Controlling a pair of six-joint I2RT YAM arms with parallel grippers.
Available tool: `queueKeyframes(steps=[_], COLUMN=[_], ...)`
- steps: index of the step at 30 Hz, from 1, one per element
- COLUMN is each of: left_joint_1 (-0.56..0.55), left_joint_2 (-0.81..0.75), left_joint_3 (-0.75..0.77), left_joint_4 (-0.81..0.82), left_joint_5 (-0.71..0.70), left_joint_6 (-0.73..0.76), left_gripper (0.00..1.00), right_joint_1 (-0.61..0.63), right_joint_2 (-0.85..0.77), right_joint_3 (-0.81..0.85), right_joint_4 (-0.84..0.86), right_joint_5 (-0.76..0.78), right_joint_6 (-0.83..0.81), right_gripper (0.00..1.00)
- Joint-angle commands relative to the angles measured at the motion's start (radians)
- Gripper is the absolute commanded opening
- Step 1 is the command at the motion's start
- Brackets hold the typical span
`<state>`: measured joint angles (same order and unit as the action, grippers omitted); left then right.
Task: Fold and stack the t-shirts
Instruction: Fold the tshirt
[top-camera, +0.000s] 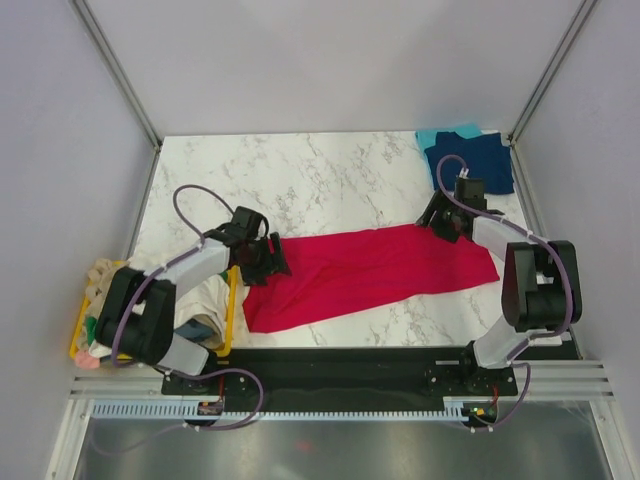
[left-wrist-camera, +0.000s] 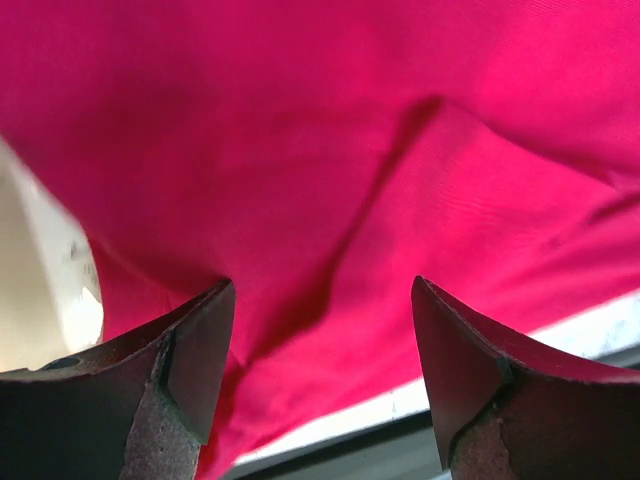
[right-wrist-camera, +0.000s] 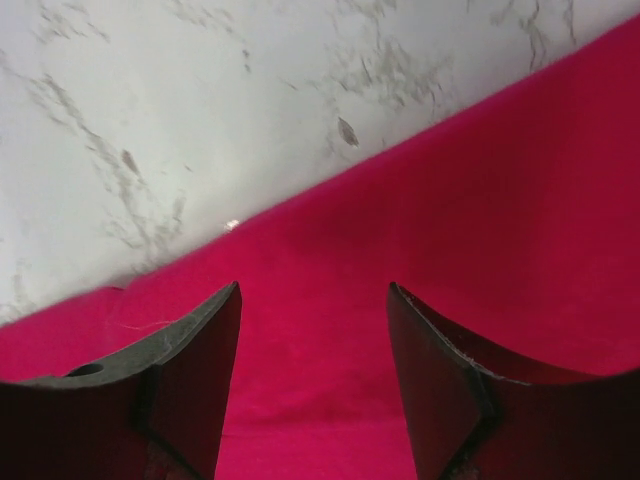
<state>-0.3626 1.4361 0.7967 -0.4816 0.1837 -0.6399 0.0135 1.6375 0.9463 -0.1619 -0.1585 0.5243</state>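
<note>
A crimson red t-shirt (top-camera: 365, 275) lies folded into a long band across the marble table, slanting from lower left to upper right. My left gripper (top-camera: 272, 262) hovers over its left end, jaws open with only red cloth (left-wrist-camera: 330, 180) below them. Over the shirt's upper right corner my right gripper (top-camera: 436, 222) is open too, red fabric (right-wrist-camera: 420, 270) beneath and nothing pinched. A navy blue t-shirt (top-camera: 480, 160) lies folded on a teal one (top-camera: 432, 137) at the far right corner.
A yellow bin (top-camera: 78, 325) with cream, green and blue tees (top-camera: 205, 305) sits at the left edge beside the left arm. Marble tabletop (top-camera: 300, 180) stretches behind the red shirt. Metal frame posts (top-camera: 120, 75) flank the table.
</note>
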Motion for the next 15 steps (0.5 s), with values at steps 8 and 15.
queueKeyframes(steps=[8,15], left_joint_1=[0.011,0.053], left_joint_2=[0.320,0.697], left_joint_3=[0.221,0.690], left_joint_4=[0.112,0.028], left_joint_5=[-0.093,-0.099], left_joint_6=[-0.041,-0.053], left_gripper=[0.78,0.78], right_joint_1=[0.124,0.467], right_joint_2=[-0.027,-0.201], right_joint_3=[-0.199,-0.452], right_joint_4=[0.056,0.128], right_joint_5=[0.103,0.103], right_joint_6=[0.081,0.440], right_gripper=[0.68,0.69])
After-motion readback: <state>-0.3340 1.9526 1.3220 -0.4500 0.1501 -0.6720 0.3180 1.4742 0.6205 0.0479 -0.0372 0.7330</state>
